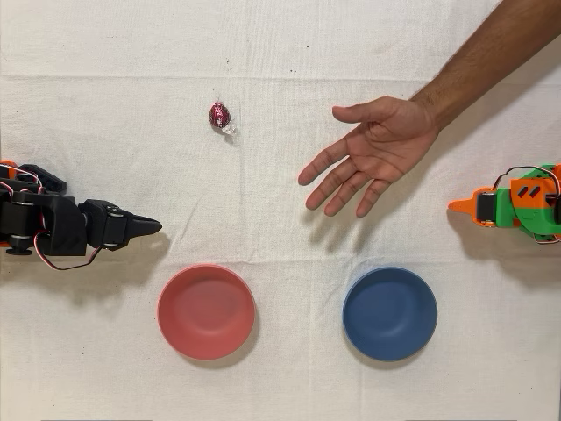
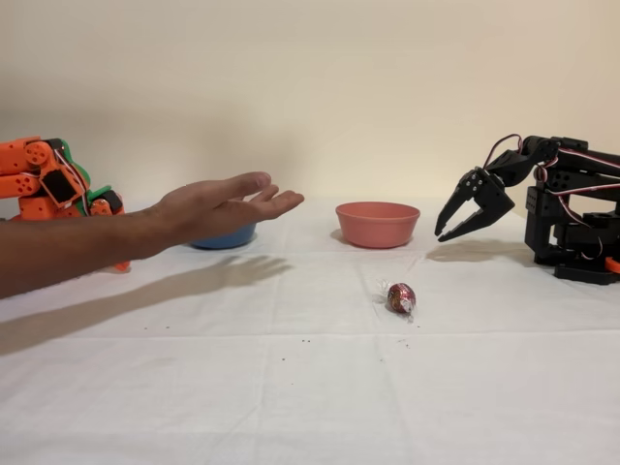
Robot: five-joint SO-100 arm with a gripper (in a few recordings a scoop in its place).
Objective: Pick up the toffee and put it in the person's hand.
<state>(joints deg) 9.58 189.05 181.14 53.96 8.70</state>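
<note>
My gripper (image 2: 448,229) hangs part open, empty, well apart from the toffee (image 1: 219,115). Risk: the slick foil squirts sideways, or the candy rolls off the person's hand (image 1: 372,153).

Tablecloth (image 1: 289,386) with toffee (image 1: 219,115), two bowls (image 1: 206,310)

Soft, even, warm light is falling from above; my gripper (image 2: 448,225) and the person's hand (image 1: 372,153) are casting faint shadows on the white cloth (image 1: 280,368). Both views are staying sharp, without glare.
</note>
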